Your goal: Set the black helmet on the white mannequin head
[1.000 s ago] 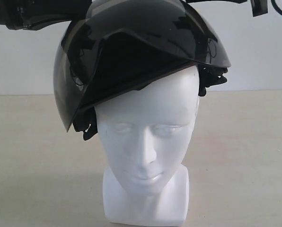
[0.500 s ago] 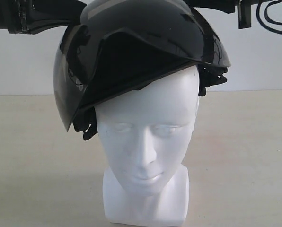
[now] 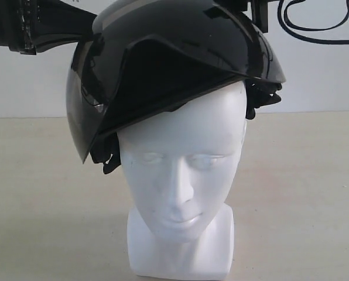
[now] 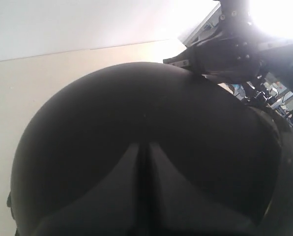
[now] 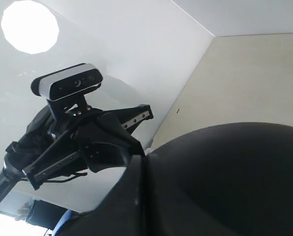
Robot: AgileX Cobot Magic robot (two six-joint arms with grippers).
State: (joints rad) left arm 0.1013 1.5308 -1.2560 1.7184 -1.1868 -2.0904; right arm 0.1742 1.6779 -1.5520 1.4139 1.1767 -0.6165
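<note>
The black helmet (image 3: 180, 52) sits on top of the white mannequin head (image 3: 183, 164), tilted, with its smoky visor (image 3: 81, 111) hanging low on the left and the face uncovered. Black straps hang at both sides of the head. My left gripper (image 3: 91, 30) comes in from the upper left and meets the dome. In the left wrist view its fingers (image 4: 146, 147) lie shut together against the helmet's shell (image 4: 136, 93). My right gripper (image 3: 252, 12) reaches the dome from the upper right, and in the right wrist view it (image 5: 144, 160) is shut too, resting at the shell (image 5: 235, 172).
The head's blocky neck base (image 3: 180, 252) stands on a beige table (image 3: 40, 205) before a white wall. A black cable (image 3: 315, 32) loops from the right arm at the top right. The left arm with its wrist camera (image 5: 70, 83) shows in the right wrist view.
Both arms have shifted along the top of the helmet: the left arm lower and closer in, the right arm to the left with more of its cable now showing. Helmet and head have not moved.
</note>
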